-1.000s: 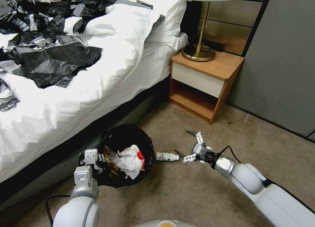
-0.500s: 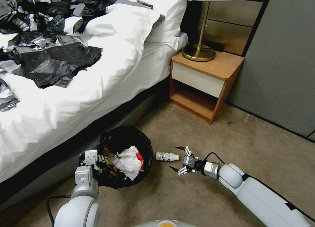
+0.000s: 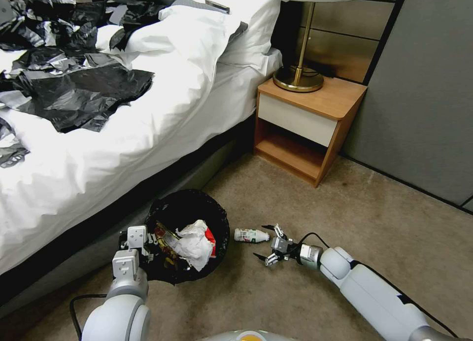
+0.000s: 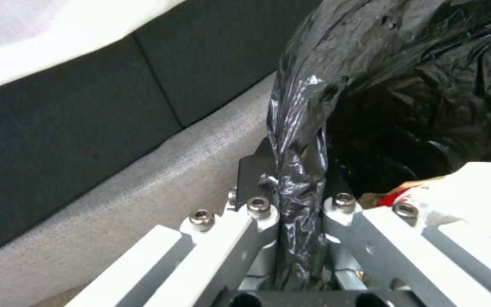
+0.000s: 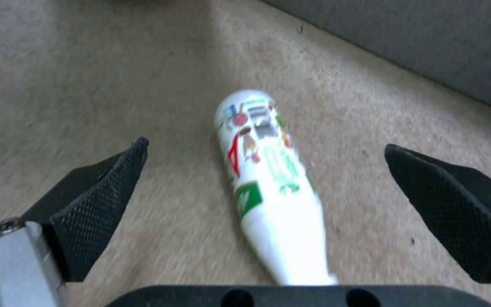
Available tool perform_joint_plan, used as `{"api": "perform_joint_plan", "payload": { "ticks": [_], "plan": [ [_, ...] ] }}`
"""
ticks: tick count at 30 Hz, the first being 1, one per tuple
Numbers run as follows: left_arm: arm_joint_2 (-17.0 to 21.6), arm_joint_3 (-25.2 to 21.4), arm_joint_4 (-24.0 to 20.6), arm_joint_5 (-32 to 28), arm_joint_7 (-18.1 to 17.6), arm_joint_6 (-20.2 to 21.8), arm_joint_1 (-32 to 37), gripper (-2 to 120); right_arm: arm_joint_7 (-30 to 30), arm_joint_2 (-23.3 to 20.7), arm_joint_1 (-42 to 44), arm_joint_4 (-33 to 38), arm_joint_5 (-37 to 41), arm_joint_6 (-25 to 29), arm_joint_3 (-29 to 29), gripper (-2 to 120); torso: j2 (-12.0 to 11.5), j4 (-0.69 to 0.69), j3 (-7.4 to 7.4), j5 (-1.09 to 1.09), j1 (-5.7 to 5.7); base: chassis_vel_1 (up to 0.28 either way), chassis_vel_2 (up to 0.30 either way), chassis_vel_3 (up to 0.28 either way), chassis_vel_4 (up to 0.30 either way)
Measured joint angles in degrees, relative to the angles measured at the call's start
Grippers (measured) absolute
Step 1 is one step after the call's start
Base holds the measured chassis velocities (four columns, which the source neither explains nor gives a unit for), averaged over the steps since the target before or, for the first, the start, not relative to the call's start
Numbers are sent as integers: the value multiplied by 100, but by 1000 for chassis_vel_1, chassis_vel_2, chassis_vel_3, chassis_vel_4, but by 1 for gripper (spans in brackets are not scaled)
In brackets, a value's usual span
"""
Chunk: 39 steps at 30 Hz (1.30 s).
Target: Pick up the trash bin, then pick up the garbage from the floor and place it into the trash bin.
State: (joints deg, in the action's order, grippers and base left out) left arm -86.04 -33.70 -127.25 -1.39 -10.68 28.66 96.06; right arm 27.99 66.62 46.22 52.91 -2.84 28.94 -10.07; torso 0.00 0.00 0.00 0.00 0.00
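White bottle point(image 3: 251, 235) lies on its side on the carpet point(image 3: 305, 291), just at 3 o'clock of the trash bin point(image 3: 217, 208). Long axis runs 9 to 3; narrow neck end points at 3, toward the right gripper point(image 3: 266, 242). Neck tip cut off by the gripper body in the right wrist view. Label red and green; print unreadable. Right gripper's pads point(image 5: 95, 213) spread wide, bottle point(image 5: 268, 179) between them, untouched. Left gripper point(image 4: 299, 200) clamped on the bin's black bag point(image 4: 296, 140) at the rim. Bin contents: crumpled white tissue point(image 3: 194, 242), red scrap, rest unclear.
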Motion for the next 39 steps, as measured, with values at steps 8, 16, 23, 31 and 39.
{"api": "perform_joint_plan", "payload": {
  "ticks": [8, 16, 23, 31, 39],
  "plan": [
    [-31, 12, -1, 23, -2, -15, 23, 1, 21, 434, -337, -690, -178, 157, 13, 100, 0, 0, 0, 0, 0, 0, 0, 0, 0],
    [-34, -7, 4, 29, -4, -22, 24, 1, 52, 816, -600, -1409, -483, 329, 158, 100, 0, 0, 0, 0, 0, 0, 0, 0, 0],
    [-45, -3, 41, 35, -4, -31, 20, 1, 123, 1023, -729, -2002, -817, 523, 389, 98, 0, -1, 0, 0, 0, 0, 0, 0, 0],
    [-37, -1, 51, 37, -5, -37, 20, 1, 250, 1108, -763, -2352, -951, 591, 656, 84, 0, 0, 0, 0, 0, 0, 0, 0, 0],
    [-39, 24, 51, 57, -5, -38, 40, 1, 290, 1066, -749, -2367, -925, 591, 784, 55, 0, -1, 0, 0, 0, 0, 0, 0, 0]
  ]
}}
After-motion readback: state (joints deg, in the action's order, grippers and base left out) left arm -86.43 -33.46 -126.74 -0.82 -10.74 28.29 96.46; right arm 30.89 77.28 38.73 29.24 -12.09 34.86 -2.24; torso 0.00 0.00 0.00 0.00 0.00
